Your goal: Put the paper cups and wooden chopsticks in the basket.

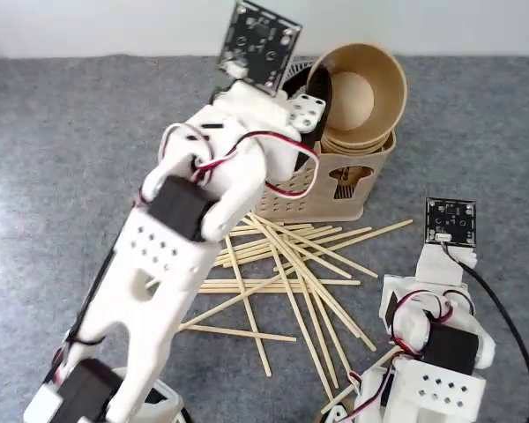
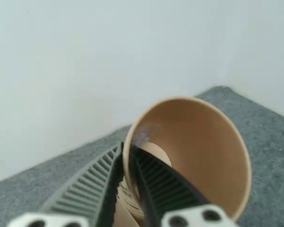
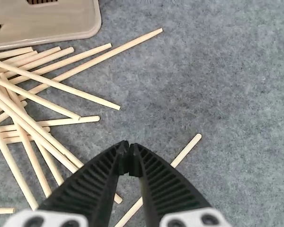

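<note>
Pinching a paper cup (image 2: 199, 146) by its rim, my left gripper (image 2: 126, 158) holds it tilted over the nested cups (image 1: 357, 141) in the basket (image 1: 335, 189). It's light and thin-walled, so I reckon squeezing harder would crumple it. My right gripper (image 3: 128, 153) is closed on nothing above the scattered chopsticks (image 3: 47, 85) just beside the basket. They look stiff and slippery, so I'd grab them mid-length.

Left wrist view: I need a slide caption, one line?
Left pincer shut on the rim of a tan round paper cup, grey tabletop behind.
</note>
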Motion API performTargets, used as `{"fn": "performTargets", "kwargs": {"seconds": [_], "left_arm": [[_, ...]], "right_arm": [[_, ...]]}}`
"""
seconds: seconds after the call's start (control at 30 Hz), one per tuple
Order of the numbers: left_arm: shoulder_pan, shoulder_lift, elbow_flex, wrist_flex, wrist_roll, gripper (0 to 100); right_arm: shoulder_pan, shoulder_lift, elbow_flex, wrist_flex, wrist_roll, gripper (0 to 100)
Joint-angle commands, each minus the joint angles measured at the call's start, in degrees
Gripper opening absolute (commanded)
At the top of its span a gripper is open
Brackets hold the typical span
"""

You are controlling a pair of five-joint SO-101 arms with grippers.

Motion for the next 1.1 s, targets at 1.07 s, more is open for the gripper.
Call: {"fn": "performTargets", "kwargs": {"seconds": [1.07], "left_arm": [[-4.0, 11.3, -7.3, -8.8, 8.2, 25]], "right_arm": [[0.3, -0.5, 3.9, -6.6, -0.4, 0.8]]}}
